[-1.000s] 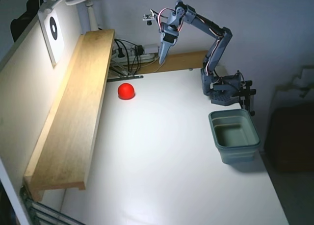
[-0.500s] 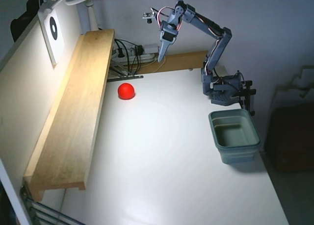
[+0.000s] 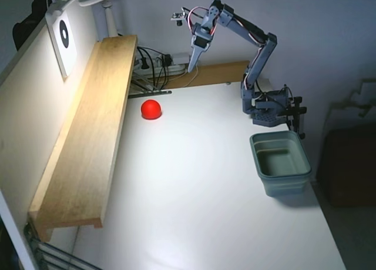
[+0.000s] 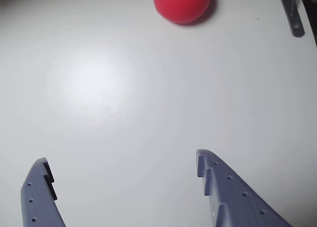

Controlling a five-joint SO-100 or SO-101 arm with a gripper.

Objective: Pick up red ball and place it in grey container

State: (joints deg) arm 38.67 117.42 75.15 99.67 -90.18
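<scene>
High fixed cam; wrist cam close; shared: red ball.

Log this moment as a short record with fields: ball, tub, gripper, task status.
ball: red ball lies on the white table beside the wooden shelf
tub: grey tub, looks empty, right edge of table in the fixed view
gripper: gripper raised above the table, fingers apart, holding nothing
task status: ball not yet grasped

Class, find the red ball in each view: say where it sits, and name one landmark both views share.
Fixed view: red ball upper left on the white table, beside the wooden shelf.
Wrist view: ball at the top edge, right of centre.
Shared landmark: the open gripper.
</scene>
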